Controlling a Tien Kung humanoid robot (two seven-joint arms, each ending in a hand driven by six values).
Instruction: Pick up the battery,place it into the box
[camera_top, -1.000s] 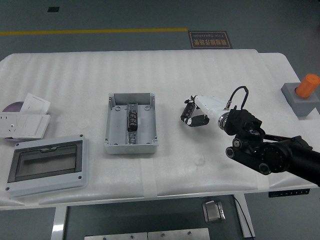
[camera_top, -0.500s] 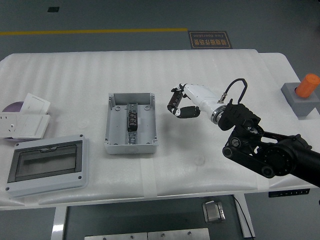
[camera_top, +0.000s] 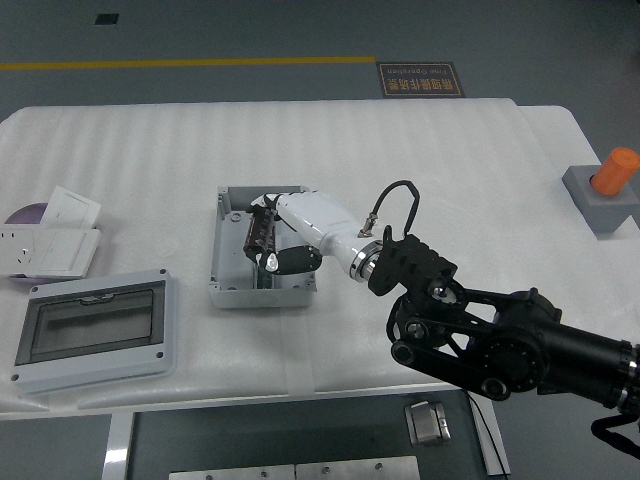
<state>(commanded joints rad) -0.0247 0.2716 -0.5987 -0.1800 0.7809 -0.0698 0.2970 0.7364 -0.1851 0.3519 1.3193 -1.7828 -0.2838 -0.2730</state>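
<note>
Battery (camera_top: 261, 232) in right hand (camera_top: 283, 236) over box (camera_top: 225, 262); cover (camera_top: 90, 332) left.

We count one robot hand (camera_top: 285, 232) in view, one dark battery (camera_top: 260, 231) and one open grey box (camera_top: 227, 262) on the tabletop (camera_top: 420, 150). At the near left lies one lid with a clear window (camera_top: 92, 330). At the far left we see two white wall plates (camera_top: 50, 235) and one purple disc (camera_top: 25, 214). At the right edge stands one grey block (camera_top: 603, 205) carrying one orange cylinder (camera_top: 615, 170).
</note>
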